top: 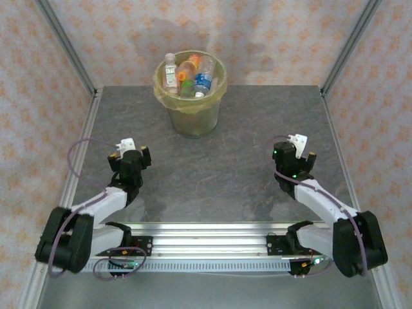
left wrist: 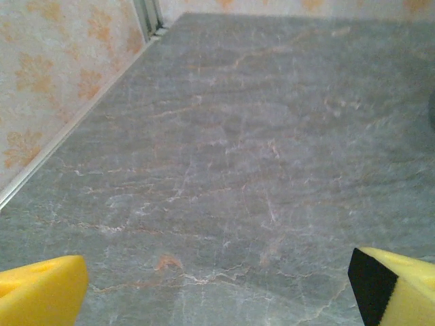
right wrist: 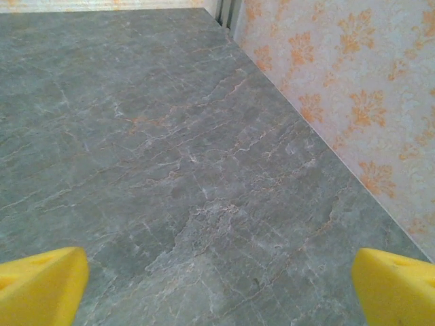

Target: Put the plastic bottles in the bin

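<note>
Bottles: small clear plastic bottles (top: pixel 190 74) packed upright in the round pale yellow-green bin (top: pixel 191 119), far side of the grey desk (top: pixel 212 180).
My left claw (top: pixel 130 152): spread wide, holding nothing.
My right claw (top: pixel 295 154): likewise spread, holding nothing.
Risk: the bottles poke above the rim, so if I knock the bin, one could tip out.

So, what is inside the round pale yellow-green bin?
Clear plastic bottles stick up in the round yellow-green bin: a white-capped bottle, an orange bottle, a blue-labelled bottle. Anything beneath them is hidden by them and the bin wall.
</note>
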You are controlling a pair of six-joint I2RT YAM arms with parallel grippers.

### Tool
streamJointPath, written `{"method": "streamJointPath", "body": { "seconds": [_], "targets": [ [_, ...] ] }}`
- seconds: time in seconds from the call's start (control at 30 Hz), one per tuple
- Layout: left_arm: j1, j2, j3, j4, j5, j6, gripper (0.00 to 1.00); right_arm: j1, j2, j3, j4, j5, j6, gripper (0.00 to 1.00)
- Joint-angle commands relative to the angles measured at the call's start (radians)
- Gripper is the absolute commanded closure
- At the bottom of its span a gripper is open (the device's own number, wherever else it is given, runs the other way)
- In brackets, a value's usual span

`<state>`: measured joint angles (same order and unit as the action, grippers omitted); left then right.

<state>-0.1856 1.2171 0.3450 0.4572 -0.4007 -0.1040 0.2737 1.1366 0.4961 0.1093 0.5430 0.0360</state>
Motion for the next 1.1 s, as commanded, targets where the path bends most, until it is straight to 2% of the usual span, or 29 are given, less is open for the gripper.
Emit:
{"method": "streamJointPath", "body": {
  "seconds": [0.0, 0.03, 0.1, 0.23, 0.37, 0.73, 0.83, 0.93, 1.07],
  "targets": [
    [0.010, 0.090, 0.045, 0.161, -0.027, 0.081, 0.00, -0.038, 0.061, -0.002, 0.148, -0.052, -0.038, 0.01],
    [0.013, 0.097, 0.065, 0.139, -0.007, 0.091, 0.00, -0.045, 0.087, -0.004, 0.174, -0.061, -0.044, 0.01],
    [0.023, 0.120, 0.055, 0.199, 0.001, 0.112, 0.00, -0.060, 0.126, -0.009, 0.225, -0.092, -0.056, 0.01],
    [0.112, 0.218, 0.032, 0.324, 0.102, 0.059, 0.00, -0.084, 0.194, -0.023, 0.334, -0.146, -0.070, 0.01],
    [0.141, 0.264, 0.063, 0.306, 0.198, 0.063, 0.00, -0.102, 0.242, -0.024, 0.416, -0.203, -0.105, 0.01],
    [0.132, 0.272, 0.072, 0.297, 0.194, 0.078, 0.00, -0.225, 0.391, -0.112, 0.747, -0.506, -0.110, 0.01],
    [0.129, 0.272, 0.072, 0.297, 0.190, 0.080, 0.00, -0.226, 0.382, -0.108, 0.725, -0.566, -0.132, 0.01],
    [0.129, 0.272, 0.073, 0.297, 0.189, 0.080, 0.00, -0.229, 0.383, -0.102, 0.713, -0.563, -0.128, 0.01],
    [0.127, 0.272, 0.072, 0.297, 0.186, 0.082, 0.00, -0.232, 0.388, -0.082, 0.682, -0.482, -0.090, 0.01]
  ]
}}
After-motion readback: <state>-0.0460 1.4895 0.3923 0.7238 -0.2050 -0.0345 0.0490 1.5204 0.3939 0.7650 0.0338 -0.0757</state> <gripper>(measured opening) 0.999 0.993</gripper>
